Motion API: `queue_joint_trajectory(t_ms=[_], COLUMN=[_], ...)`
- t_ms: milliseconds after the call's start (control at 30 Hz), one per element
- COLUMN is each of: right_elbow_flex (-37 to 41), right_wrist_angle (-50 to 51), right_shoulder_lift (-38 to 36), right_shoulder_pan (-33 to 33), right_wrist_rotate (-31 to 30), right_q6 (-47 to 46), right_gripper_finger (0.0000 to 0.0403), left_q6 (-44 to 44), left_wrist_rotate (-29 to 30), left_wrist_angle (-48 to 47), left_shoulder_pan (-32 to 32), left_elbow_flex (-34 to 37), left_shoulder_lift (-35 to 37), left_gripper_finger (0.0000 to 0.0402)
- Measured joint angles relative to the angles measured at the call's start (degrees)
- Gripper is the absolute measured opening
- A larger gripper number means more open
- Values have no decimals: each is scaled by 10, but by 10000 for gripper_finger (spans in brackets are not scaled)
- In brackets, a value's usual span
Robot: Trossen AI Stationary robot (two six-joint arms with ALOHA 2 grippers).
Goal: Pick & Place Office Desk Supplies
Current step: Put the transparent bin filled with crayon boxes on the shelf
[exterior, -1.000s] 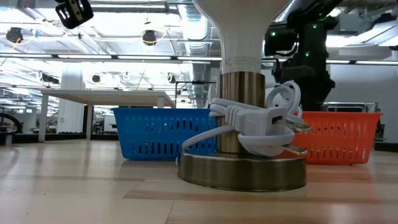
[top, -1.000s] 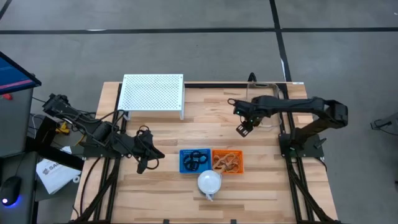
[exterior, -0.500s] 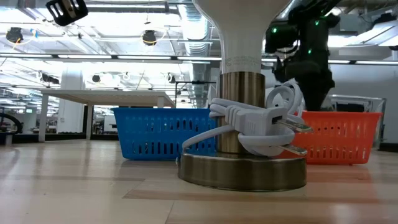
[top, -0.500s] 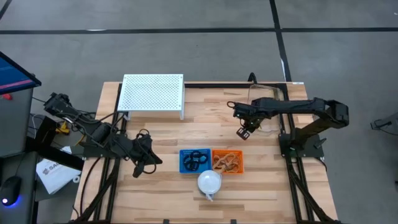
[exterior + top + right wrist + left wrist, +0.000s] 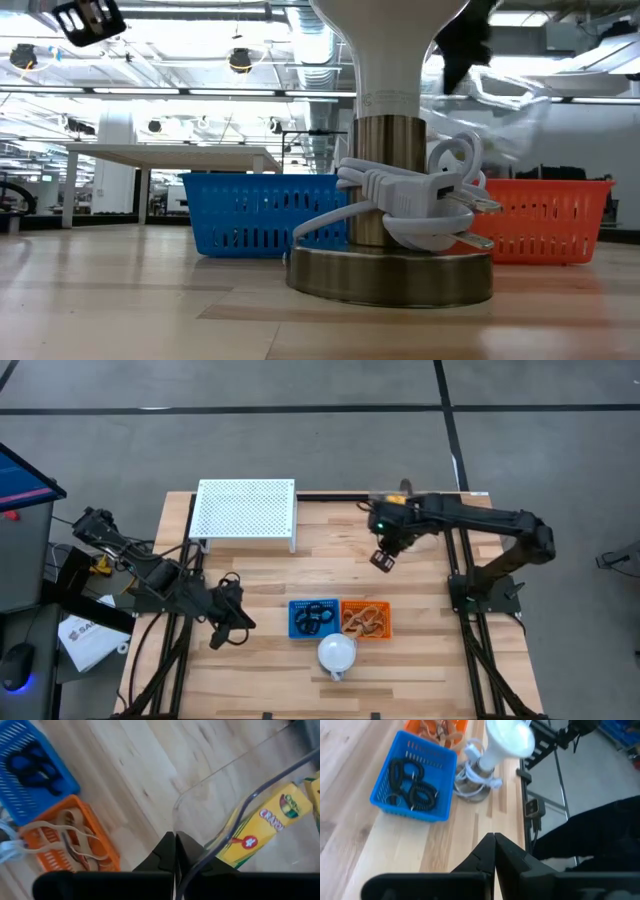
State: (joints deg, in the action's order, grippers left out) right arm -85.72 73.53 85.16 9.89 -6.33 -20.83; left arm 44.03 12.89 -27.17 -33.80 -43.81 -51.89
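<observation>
Black coiled rings lie in a blue basket point(image 5: 314, 617) and tan rubber bands in an orange basket point(image 5: 365, 618), side by side near the table's front. My right gripper point(image 5: 383, 560) hangs above the wood behind the orange basket. It is shut on a clear plastic container point(image 5: 260, 785) that holds yellow crayon boxes point(image 5: 265, 827). In the low view the container point(image 5: 510, 95) shows blurred, well above the table. My left gripper point(image 5: 220, 638) is shut and empty, left of the blue basket. My right gripper pinches the clear container's thin wall point(image 5: 176, 827) near a rounded corner of its rim, between its two fingers. The container is lifted clear of the table and tilted, with the crayon boxes lying inside it.
A white lamp point(image 5: 337, 653) with its cord wrapped round the stem stands on a metal base point(image 5: 390, 275) just in front of the two baskets. A white perforated shelf point(image 5: 246, 510) stands at the far left. Bare wood lies between the shelf and the baskets.
My right gripper has taken hold of the clear container, which stood at the far right of the table, and raised it off the table, carrying it toward the left. My left gripper has drifted toward the table's near left corner.
</observation>
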Motion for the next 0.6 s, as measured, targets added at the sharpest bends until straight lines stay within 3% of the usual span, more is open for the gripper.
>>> queue_joint_trajectory(t_ms=[433,600], right_elbow_flex=[-492,-461], right_wrist_angle=[161,152], right_shoulder_lift=[276,300], right_shoulder_pan=[24,20], right_wrist_rotate=[26,82], right_q6=[178,200], right_gripper_finger=[0,0], left_q6=[63,90], left_wrist_rotate=[13,32], left_wrist_angle=[-40,-36], left_shoulder_pan=[-55,-65], left_elbow_flex=[0,7], left_shoulder_lift=[0,-1], left_gripper_finger=[0,0])
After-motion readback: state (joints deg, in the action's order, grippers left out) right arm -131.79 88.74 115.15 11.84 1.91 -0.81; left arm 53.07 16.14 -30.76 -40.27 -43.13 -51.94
